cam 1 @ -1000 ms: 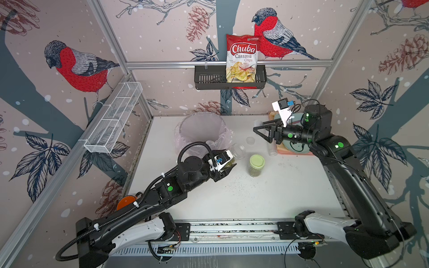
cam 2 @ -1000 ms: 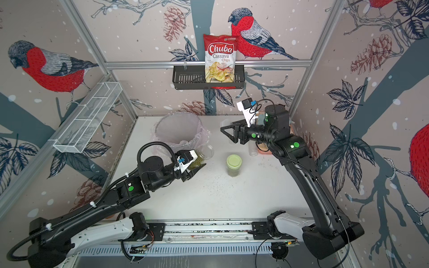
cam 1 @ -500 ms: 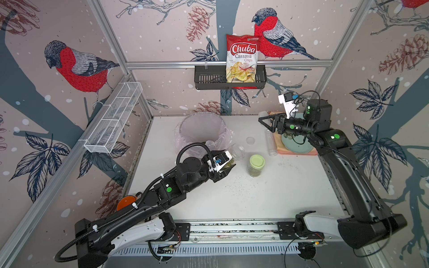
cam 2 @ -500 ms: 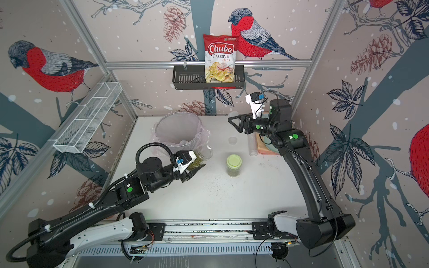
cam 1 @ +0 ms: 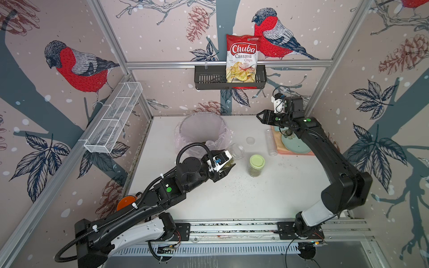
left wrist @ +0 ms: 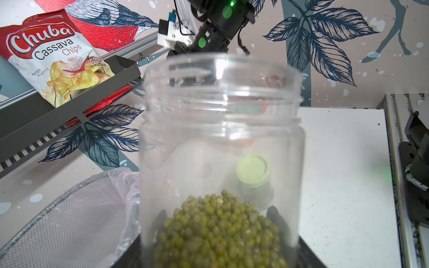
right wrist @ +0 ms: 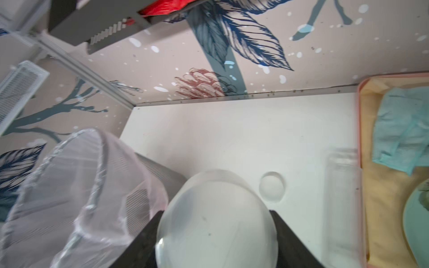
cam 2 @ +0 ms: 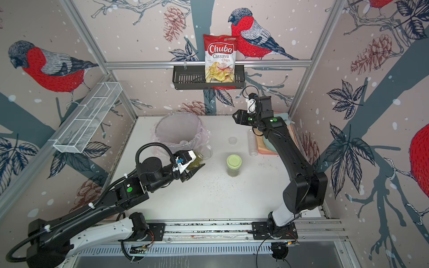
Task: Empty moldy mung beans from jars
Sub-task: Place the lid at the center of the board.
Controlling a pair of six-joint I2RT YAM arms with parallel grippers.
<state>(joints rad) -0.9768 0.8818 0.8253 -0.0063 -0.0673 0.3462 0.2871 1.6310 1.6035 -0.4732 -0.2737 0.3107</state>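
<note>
My left jaws are clamped on the base end of the open jar (cam 1: 235,153). I hold it clear of the bench (cam 1: 267,197), just beside the near rim of the bag-lined bin (cam 1: 185,125). I judge that a short swing from here would bring its mouth over the bag. The jar's long axis runs from my jaws out toward the far right with the mouth leading and tilted upward, so the mung beans (left wrist: 220,229) sit heaped at the base end. The mouth does not face the bin yet. My right jaws, up near the back wall, grip a clear lid (right wrist: 216,220), probably this jar's, away from the pouring path. The green-lidded jar (cam 1: 256,165) stands upright and closed, near the open jar on its right. The tube (cam 1: 271,143) lies alongside the tray (cam 1: 292,152) and looks empty.
</note>
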